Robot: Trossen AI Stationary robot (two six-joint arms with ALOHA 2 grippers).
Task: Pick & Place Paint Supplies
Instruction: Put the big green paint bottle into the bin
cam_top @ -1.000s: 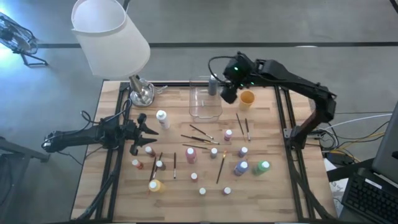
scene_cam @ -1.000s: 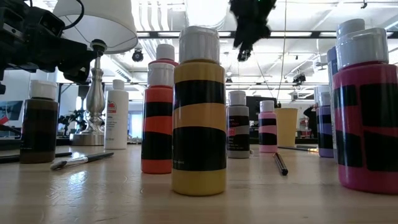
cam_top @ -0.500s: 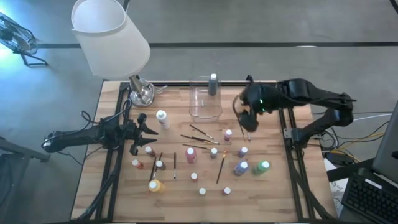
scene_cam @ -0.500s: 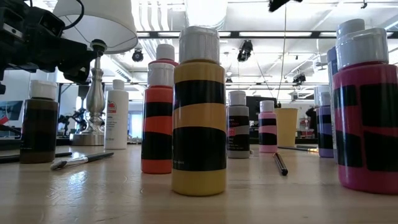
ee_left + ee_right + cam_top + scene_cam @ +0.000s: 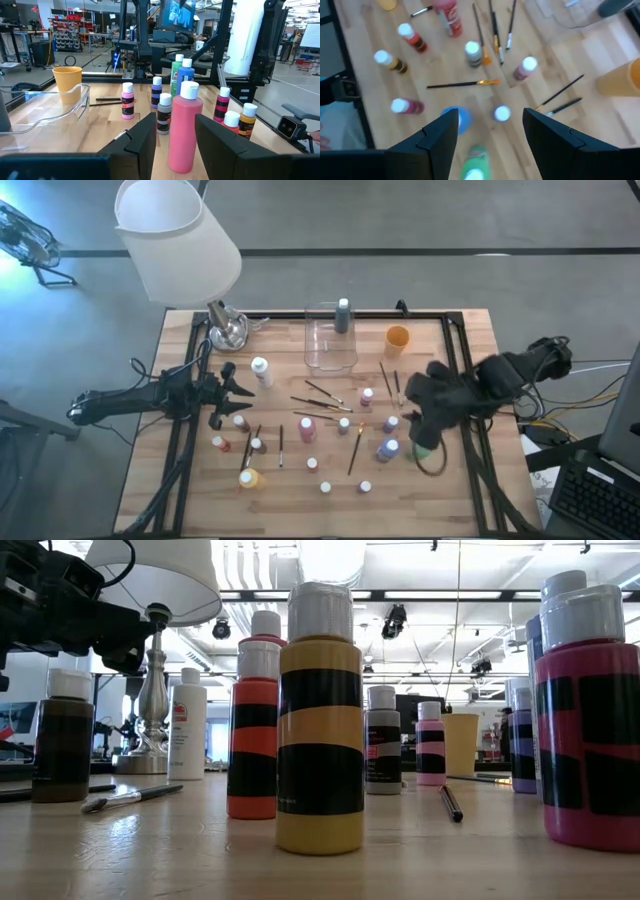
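My right gripper (image 5: 428, 442) hangs part open and empty above the green bottle (image 5: 424, 448) at the high view's right-centre, so I should centre over its cap, drop straight, and miss the blue bottle (image 5: 387, 450) beside it.

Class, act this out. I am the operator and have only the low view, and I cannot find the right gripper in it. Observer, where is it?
Observer: The right gripper hangs over the right part of the table, above the green bottle.
Operator: Are its fingers open?
Observer: Yes. The right wrist view shows them apart, with nothing between them.
Operator: And the left gripper?
Observer: The left gripper waits open at the table's left side, with a pink bottle standing just ahead of it.
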